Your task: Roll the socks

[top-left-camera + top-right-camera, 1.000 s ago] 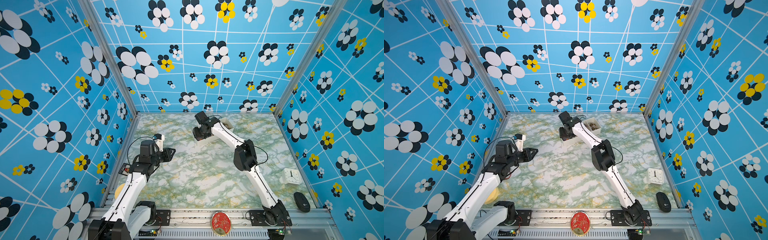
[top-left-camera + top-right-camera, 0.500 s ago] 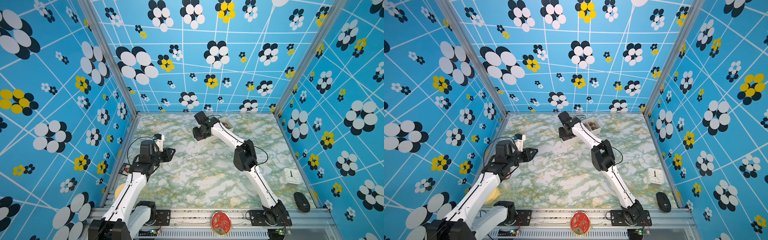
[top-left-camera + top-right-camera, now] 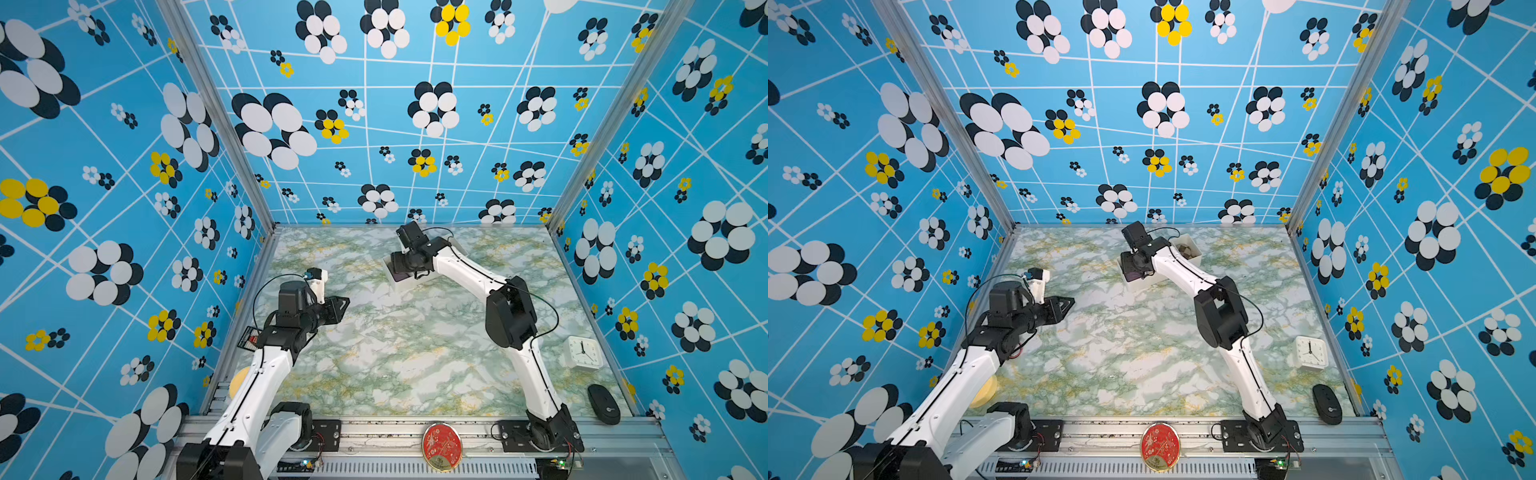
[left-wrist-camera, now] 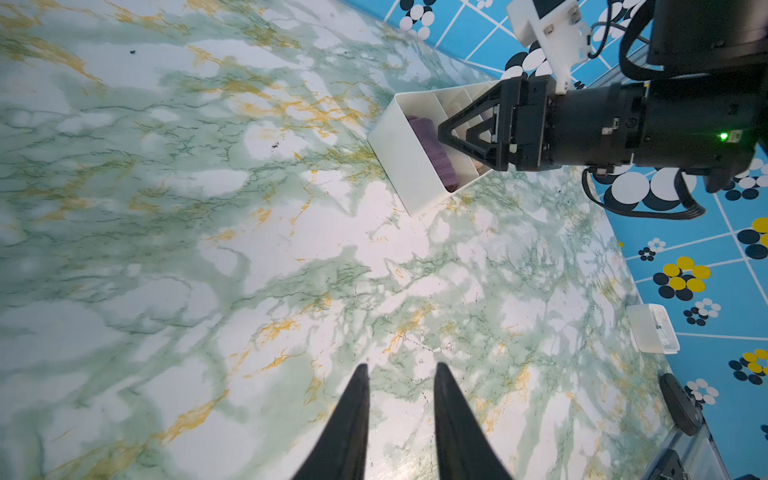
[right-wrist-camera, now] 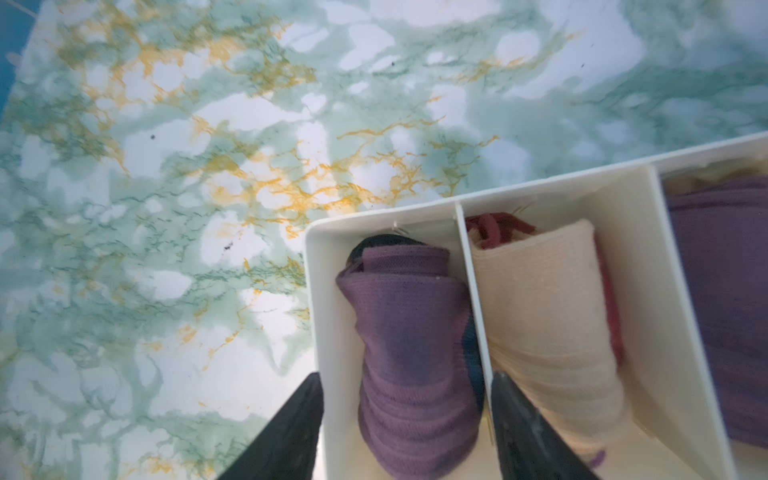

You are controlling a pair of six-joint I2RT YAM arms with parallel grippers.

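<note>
Marbled tabletop (image 3: 395,353) carried a white tray (image 5: 328,316) — the socks (image 5: 411,332), rolled, sat in its end compartment beside a peach roll (image 5: 540,311). Right gripper (image 5: 407,374) hung above, jaws wide, clear of the fabric, probably to leave the roll undisturbed. Long axis followed the compartment, dark end away from the wrist. Left gripper (image 4: 401,365) hovered narrow, empty.

socks (image 5: 415,353): purple ribbed, dark teal patch | sock roll (image 5: 540,311): peach | tray (image 5: 328,332): white | table (image 3: 395,353): white-green marble, yellow veins | walls (image 3: 374,104): blue, white lines, black-white-yellow flowers | my right claw (image 5: 407,376): black
</note>
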